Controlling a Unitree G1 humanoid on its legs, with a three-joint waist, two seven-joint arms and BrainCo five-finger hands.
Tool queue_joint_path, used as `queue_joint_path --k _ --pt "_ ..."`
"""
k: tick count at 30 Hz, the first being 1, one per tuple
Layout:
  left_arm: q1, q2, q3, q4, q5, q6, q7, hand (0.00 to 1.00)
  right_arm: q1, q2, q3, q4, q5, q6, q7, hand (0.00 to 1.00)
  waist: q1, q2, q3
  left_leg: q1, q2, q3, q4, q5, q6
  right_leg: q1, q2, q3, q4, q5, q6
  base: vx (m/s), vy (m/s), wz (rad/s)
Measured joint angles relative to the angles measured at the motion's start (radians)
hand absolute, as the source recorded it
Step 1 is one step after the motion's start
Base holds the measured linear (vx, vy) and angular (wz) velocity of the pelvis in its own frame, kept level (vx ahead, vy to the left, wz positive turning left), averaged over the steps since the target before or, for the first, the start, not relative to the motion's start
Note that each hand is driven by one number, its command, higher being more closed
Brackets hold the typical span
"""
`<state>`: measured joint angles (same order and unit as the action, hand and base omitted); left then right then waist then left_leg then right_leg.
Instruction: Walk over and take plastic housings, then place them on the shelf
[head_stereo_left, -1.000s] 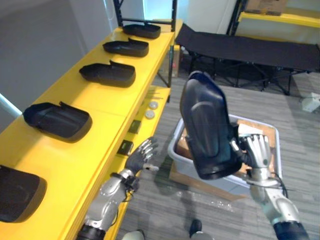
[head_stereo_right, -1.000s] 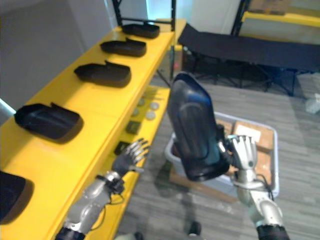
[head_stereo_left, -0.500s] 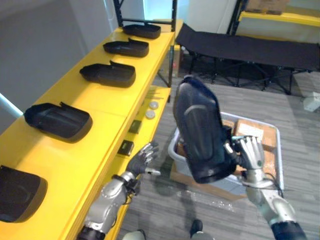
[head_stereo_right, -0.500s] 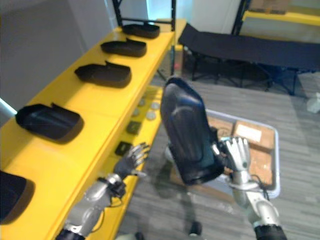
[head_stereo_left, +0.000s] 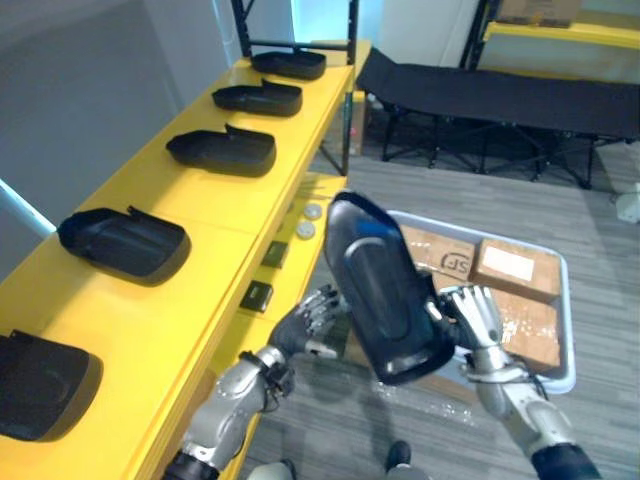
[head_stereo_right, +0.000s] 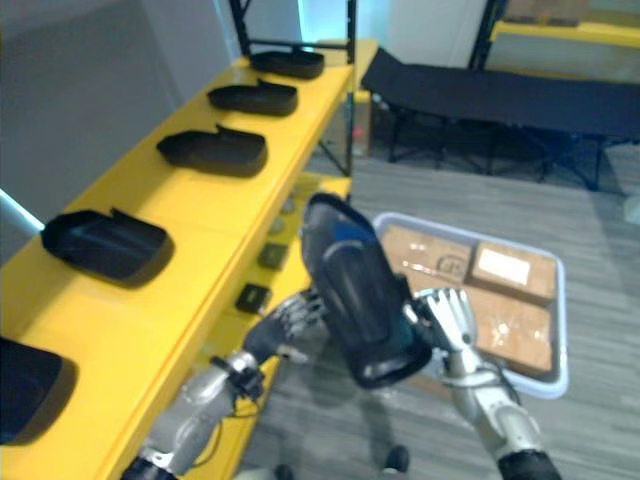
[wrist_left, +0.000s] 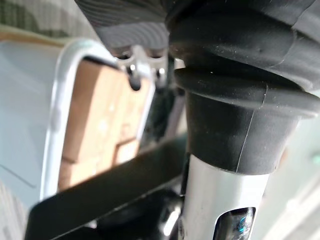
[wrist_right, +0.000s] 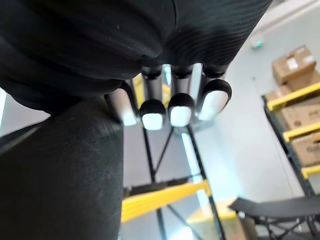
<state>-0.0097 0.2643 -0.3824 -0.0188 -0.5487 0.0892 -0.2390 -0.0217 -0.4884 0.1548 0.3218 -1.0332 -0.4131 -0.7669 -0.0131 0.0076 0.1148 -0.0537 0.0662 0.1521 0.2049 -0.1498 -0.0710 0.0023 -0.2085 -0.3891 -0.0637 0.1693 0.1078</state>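
Getting the large dark plastic housing (head_stereo_left: 385, 300) onto the long yellow shelf (head_stereo_left: 160, 320) cleanly depends, I judge, on support from both sides. The right hand (head_stereo_left: 478, 318) grips the housing by its right edge, with its fingers closed against the shell and its thumb showing on its near face. The housing stands nearly upright, tilted back, in the air between the shelf's front edge and the grey plastic tote (head_stereo_left: 567, 335) of cardboard boxes (head_stereo_left: 512, 268). The left hand (head_stereo_left: 303, 325) hangs with loose, spread fingers just beside the housing's lower left edge; whether it touches cannot be told. It should cup that edge before any swing, since a one-sided hold on so broad a shell invites twisting. Five matching black housings (head_stereo_left: 125, 243) lie hollow side up in a row along the shelf. The bare yellow between the nearest two is a likely landing spot. The shell needs turning flat, hollow up, then carrying over the shelf's lip and lowering apart from both neighbours.
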Motion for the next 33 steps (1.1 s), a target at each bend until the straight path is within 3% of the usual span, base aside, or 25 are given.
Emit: queue_joint_path --k 12,22,23,33 --pt "-0.041 -0.038 -0.113 0.07 0.049 0.002 0.081 0.0 -0.048 0.029 0.092 0.003 0.013 0.007 0.011 1.0 0.003 0.0 0.0 -0.001 0.0 -0.003 0.008 0.0 0.0 0.002 0.0 -0.001 0.002 0.0 0.0 0.0 0.0 0.0" --pt "-0.051 -0.046 -0.143 0.171 0.057 -0.017 0.157 0.0 -0.072 0.069 0.158 0.047 0.04 0.067 0.028 1.0 0.015 -0.001 0.001 -0.002 0.002 -0.004 0.012 0.0 0.0 0.003 0.0 -0.002 0.006 0.0 -0.001 0.0 0.0 0.0" --pt "-0.052 -0.046 -0.143 0.175 0.054 -0.029 0.161 1.0 -0.072 0.073 0.161 0.05 0.043 0.075 0.032 1.0 0.017 -0.002 0.001 -0.002 0.002 -0.005 0.012 0.0 0.0 0.003 0.0 -0.002 0.006 0.0 -0.001 0.0 0.0 0.0" --pt "-0.057 -0.064 -0.14 0.237 0.043 -0.096 0.262 1.0 -0.072 0.128 0.183 0.091 0.078 0.095 0.03 1.0 0.025 -0.029 0.01 0.0 0.002 -0.011 0.013 0.0 0.0 0.012 0.001 -0.009 0.005 0.0 0.0 0.0 0.0 0.01"
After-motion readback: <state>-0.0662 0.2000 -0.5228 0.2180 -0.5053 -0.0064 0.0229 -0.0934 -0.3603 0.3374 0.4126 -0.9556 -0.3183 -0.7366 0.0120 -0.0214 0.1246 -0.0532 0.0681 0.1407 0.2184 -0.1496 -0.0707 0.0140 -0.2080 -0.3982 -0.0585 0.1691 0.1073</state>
